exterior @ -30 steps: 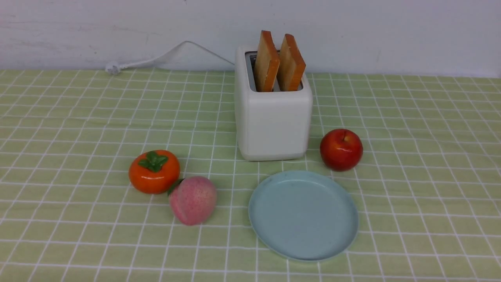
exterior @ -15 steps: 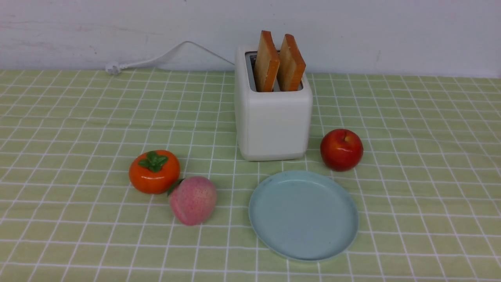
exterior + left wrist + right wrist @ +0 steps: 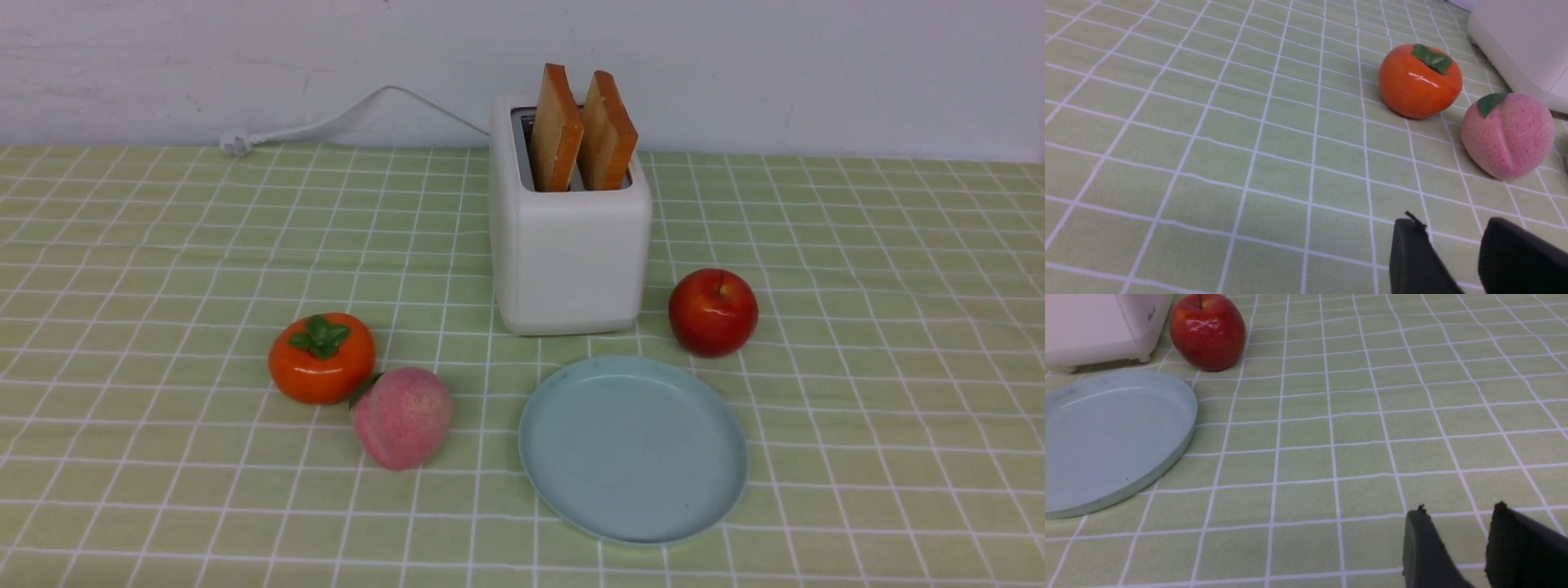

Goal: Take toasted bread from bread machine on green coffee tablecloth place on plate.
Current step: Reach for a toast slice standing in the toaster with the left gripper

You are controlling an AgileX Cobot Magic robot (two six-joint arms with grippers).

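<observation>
Far centre of the green coffee tablecloth (image 3: 163,245): bread machine (image 3: 569,261), white and boxy, stands upright close to the far wall.
Top slots of the machine: toasted bread (image 3: 557,131) stands on edge, with a second slice (image 3: 608,135) just to its right. Both poke well above the slots, crust edges facing near.
Far left, along the wall: white cord (image 3: 359,114) runs from the machine's far side to a plug (image 3: 235,144) lying on the cloth.
Near centre: plate (image 3: 633,449), pale blue-green, lies flat just near of the machine and a little to its right, not touching it.
Right of the machine: red apple (image 3: 712,312), upright, just beside the machine's near right corner and just far of the plate's rim. A gap shows on both sides.
Left of the plate: orange persimmon (image 3: 322,358) with a green cap. A pink peach (image 3: 402,418) lies just beside it, nearer and to the right; contact cannot be told.
Near left: left gripper (image 3: 1453,222) sits low over bare cloth with its dark fingers (image 3: 1412,257) spread. Cloth shows between them and they hold nothing. Persimmon and peach lie ahead, well apart from it.
Near right: right gripper (image 3: 1459,510) likewise has its fingers (image 3: 1423,547) parted over bare cloth, gripping nothing. Plate and apple lie ahead to its left, well apart.
</observation>
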